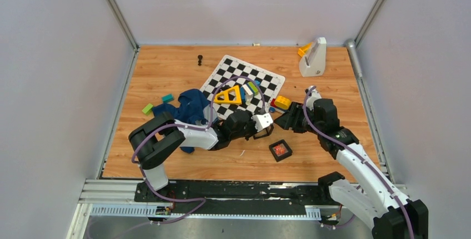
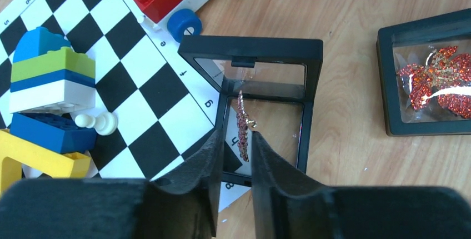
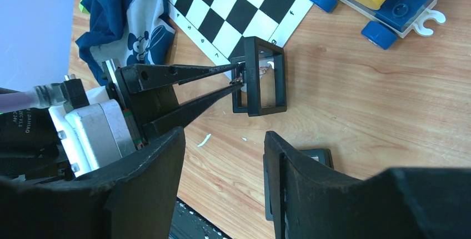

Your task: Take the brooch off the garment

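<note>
Left claw [image 2: 237,142] opens around the brooch [image 2: 242,128] over an open case [image 2: 252,47] at the mat [image 2: 139,83] edge; right claw [image 3: 222,161] gapes wide.

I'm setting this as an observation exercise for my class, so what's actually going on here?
The left gripper opens around a small reddish brooch edge-on over an open black display box beside the checkered mat. The navy shirt lies apart, further left, with no gripper on it. The right gripper hangs open nearby, holding nothing. A second black box with a red brooch inside sits on the wooden table.
</note>
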Robot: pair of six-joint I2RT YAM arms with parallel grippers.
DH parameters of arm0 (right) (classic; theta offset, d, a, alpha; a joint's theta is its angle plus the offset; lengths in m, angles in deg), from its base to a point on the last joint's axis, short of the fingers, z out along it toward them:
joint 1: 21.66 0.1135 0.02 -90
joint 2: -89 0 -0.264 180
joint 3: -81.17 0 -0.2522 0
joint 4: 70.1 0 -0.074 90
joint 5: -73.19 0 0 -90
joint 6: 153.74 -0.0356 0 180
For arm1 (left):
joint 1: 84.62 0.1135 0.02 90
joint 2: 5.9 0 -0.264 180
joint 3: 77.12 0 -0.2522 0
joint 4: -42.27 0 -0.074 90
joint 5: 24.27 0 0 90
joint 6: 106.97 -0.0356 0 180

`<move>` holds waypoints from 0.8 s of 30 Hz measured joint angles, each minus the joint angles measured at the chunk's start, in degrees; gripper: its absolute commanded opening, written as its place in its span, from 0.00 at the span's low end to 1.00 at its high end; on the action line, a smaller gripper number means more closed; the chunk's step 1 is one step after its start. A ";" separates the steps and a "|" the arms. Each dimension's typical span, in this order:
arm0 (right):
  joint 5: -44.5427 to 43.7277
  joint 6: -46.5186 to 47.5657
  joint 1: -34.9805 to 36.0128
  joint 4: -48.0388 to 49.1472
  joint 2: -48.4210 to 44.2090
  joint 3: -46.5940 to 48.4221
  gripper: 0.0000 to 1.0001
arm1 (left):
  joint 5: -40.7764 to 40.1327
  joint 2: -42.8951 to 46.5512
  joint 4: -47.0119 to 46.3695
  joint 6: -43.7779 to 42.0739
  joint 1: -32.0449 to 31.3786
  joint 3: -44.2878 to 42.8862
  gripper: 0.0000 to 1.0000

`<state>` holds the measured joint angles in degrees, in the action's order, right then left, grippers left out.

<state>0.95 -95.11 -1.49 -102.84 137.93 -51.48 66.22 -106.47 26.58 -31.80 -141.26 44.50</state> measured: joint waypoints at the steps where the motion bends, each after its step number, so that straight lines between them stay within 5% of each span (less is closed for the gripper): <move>1: 0.02 0.02 -0.02 0.00 0.02 0.00 0.56 | 0.00 0.00 0.20 -0.07 -0.04 0.00 0.39; 8: 0.55 0.00 -0.11 0.04 0.70 0.00 0.54 | 0.87 0.44 1.73 0.42 -0.28 0.00 0.37; 18: 1.42 -0.04 -0.48 1.18 3.78 0.00 0.50 | 4.28 4.57 2.25 5.75 -0.31 0.11 0.50; 24: 1.81 -0.79 -0.48 2.75 7.21 0.02 0.37 | 1.68 6.16 3.91 12.37 -0.20 0.11 0.33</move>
<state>2.77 -95.90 -1.97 -100.09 145.14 -51.46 67.90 -100.31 30.49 -19.43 -141.46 44.61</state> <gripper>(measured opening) 0.430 0.438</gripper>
